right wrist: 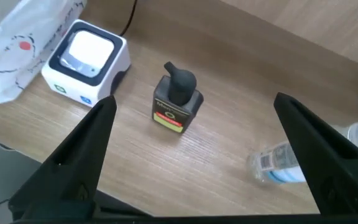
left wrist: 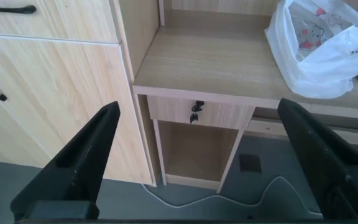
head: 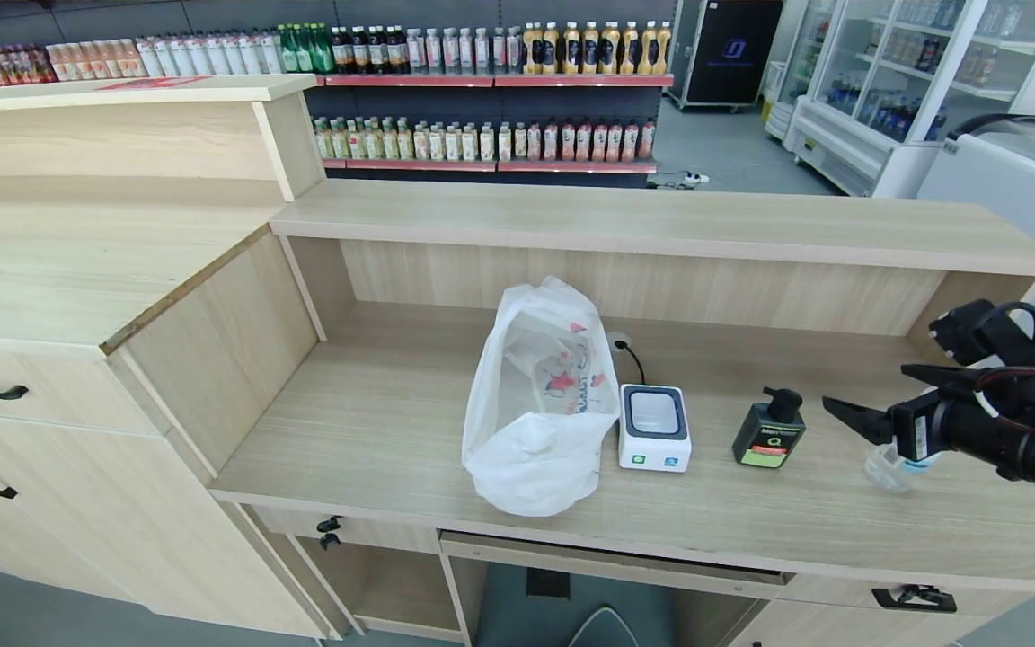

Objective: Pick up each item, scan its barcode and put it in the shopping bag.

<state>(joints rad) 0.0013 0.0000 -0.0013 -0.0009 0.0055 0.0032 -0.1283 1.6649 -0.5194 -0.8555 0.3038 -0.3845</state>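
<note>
Right gripper (head: 866,388), black fingers spread, above the light wooden table (head: 374,422).
Nearby: clear plastic bottle (head: 886,467) lying flat; dark green pump bottle (head: 769,436) upright; white square scanner (head: 654,427); white plastic shopping bag (head: 540,404). Left gripper (left wrist: 199,106) fingers apart.

- Bare counter (head: 374,422) is left on the shopping bag's (head: 540,404) left.
- The scanner (head: 654,427) is hemmed between that bag and the pump bottle (head: 769,431).
- The rear is closed off by a back panel (head: 661,292).

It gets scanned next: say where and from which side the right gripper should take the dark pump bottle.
Grip the dark pump bottle across its wide body, below the pump head, probably from the robot's right: it stands upright, apart from the scanner, and the open right gripper hangs on that side.
</note>
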